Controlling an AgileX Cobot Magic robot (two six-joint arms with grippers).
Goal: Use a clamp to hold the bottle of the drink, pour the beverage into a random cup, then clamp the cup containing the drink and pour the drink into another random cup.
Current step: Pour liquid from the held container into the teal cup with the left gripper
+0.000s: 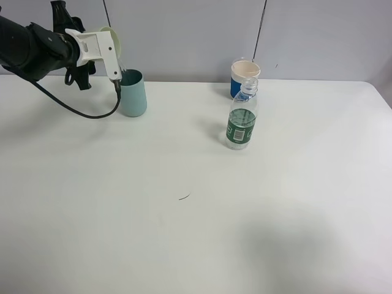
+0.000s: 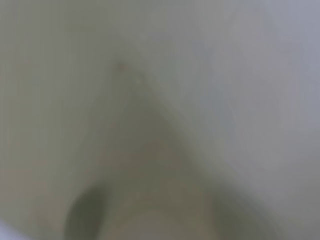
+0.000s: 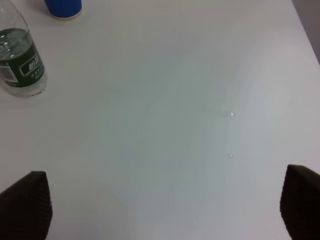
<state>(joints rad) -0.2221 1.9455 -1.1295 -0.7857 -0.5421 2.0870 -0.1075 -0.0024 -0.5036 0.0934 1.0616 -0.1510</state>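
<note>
Bare white tabletop (image 1: 110,245) fills the front of the high view, marked only by a small dark fleck (image 1: 184,196). Farther back, right of centre, the bottle (image 1: 242,122) stands upright with its green label, partly filled with clear liquid. Just behind it stands the blue cup (image 1: 244,78), its white inside showing. Well apart to the left, the teal cup (image 1: 133,93) stands upright near the back edge. The black left arm (image 1: 30,46) reaches in from the upper left corner, a dark cable (image 1: 79,111) looping down from it onto the tabletop. Its white left claw (image 1: 116,78) points down at the teal cup's rim and is closed around a pale cup (image 1: 117,38), held aloft and tipped above the teal cup. Whether anything is pouring cannot be told.

From the left wrist, everything is a pale, blurred surface very close to the lens; no shape can be made out.

From the right wrist, the right claw (image 3: 162,207) is spread wide with nothing between its dark fingertips (image 3: 25,205), hanging above the tabletop (image 3: 165,100). The bottle (image 3: 20,62) and the blue cup (image 3: 62,7) lie well beyond it, and two tiny droplets (image 3: 231,115) sit on the surface.
</note>
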